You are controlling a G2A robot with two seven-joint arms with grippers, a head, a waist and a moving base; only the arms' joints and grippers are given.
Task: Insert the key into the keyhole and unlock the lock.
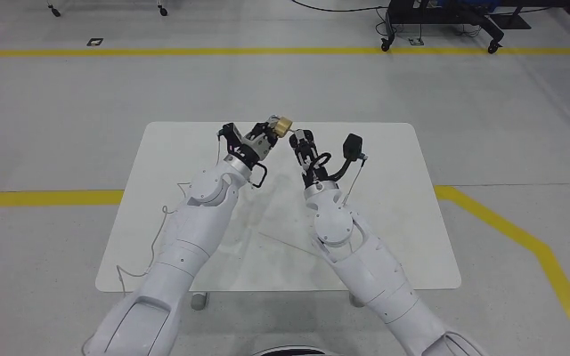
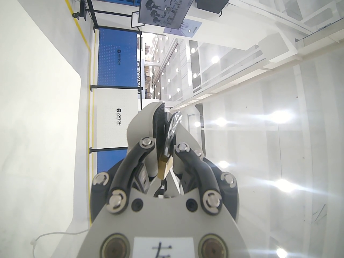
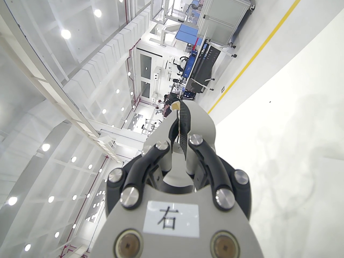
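Both arms are raised over the far middle of the white table, with their grippers close together. My left gripper is shut on a small brass padlock. In the left wrist view the brass body sits between the fingers, with the silver shackle towards the fingertips. My right gripper is a short way to the right of the padlock and is shut on the key. The key is thin and seen edge-on, and the padlock's brass body shows past the fingertips. Whether key and padlock touch is hidden.
A white cable trails over the table's left side towards its front edge. Yellow floor lines run beyond the table and at its sides. Black wheeled stands are far off on the floor.
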